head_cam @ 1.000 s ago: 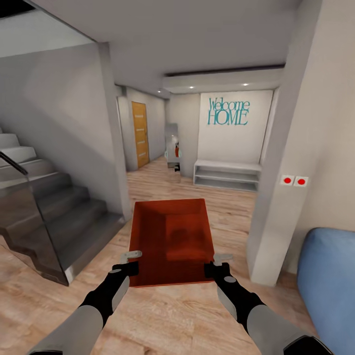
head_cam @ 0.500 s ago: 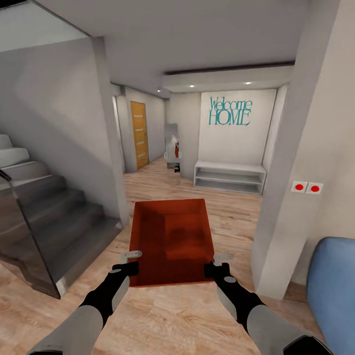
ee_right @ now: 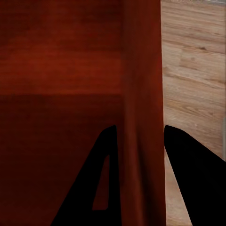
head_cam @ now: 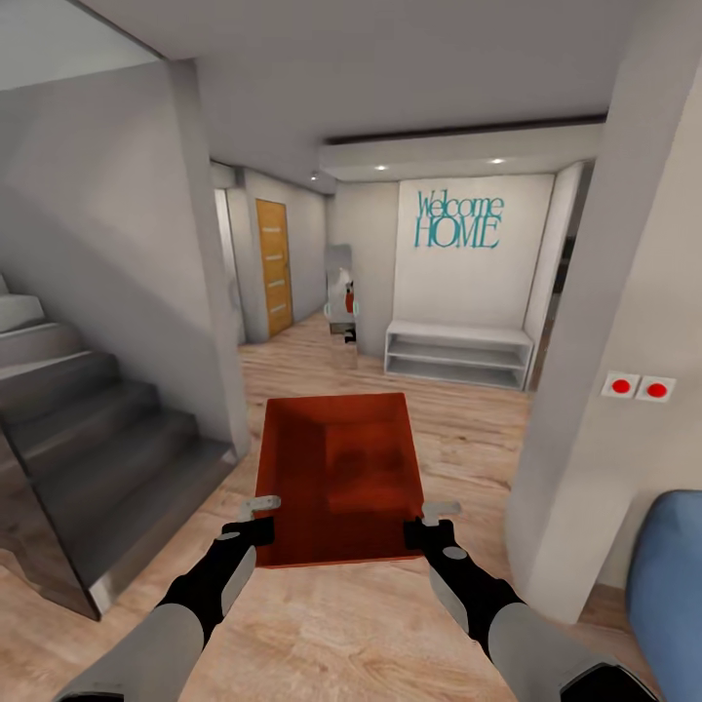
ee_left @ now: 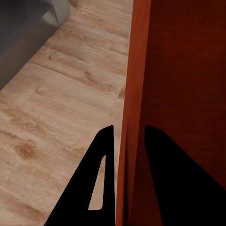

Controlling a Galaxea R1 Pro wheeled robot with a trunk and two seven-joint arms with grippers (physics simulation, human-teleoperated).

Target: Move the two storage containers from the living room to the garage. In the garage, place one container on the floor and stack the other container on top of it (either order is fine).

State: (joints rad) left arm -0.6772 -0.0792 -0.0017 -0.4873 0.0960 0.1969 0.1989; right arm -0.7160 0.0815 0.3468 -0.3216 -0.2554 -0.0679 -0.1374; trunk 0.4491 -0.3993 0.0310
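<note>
Since a second ago the camera has rolled forward: the staircase (head_cam: 88,439) has slid toward the view's left edge, the wall with the two red buttons (head_cam: 639,387) has shifted right, and the blue sofa (head_cam: 668,575) shows less of itself at the lower right. Relative to the arms, the storage container (head_cam: 339,478) sits exactly as it did.

That orange-red bin is carried in front of the robot, above the light wood-plank floor (head_cam: 322,634), open side up, its long axis pointing ahead toward the hallway. The left gripper (head_cam: 255,522) grips its left wall near the near corner, and the right gripper (head_cam: 431,525) grips the right wall at the matching spot.

From the left wrist, the container (ee_left: 179,94) wall stands as a thin upright edge between the two dark fingers (ee_left: 101,188), one outside over the planks, one inside the bin; the left gripper (ee_left: 126,179) is clamped on that wall. From the right wrist the same holds: the container (ee_right: 70,70) wall runs between the fingers (ee_right: 101,183), and the right gripper (ee_right: 139,174) is closed upon it.

Ahead lie a white bench shelf (head_cam: 458,353) under teal "Welcome HOME" lettering (head_cam: 458,219), and an orange wooden door (head_cam: 276,265) down the hall.
</note>
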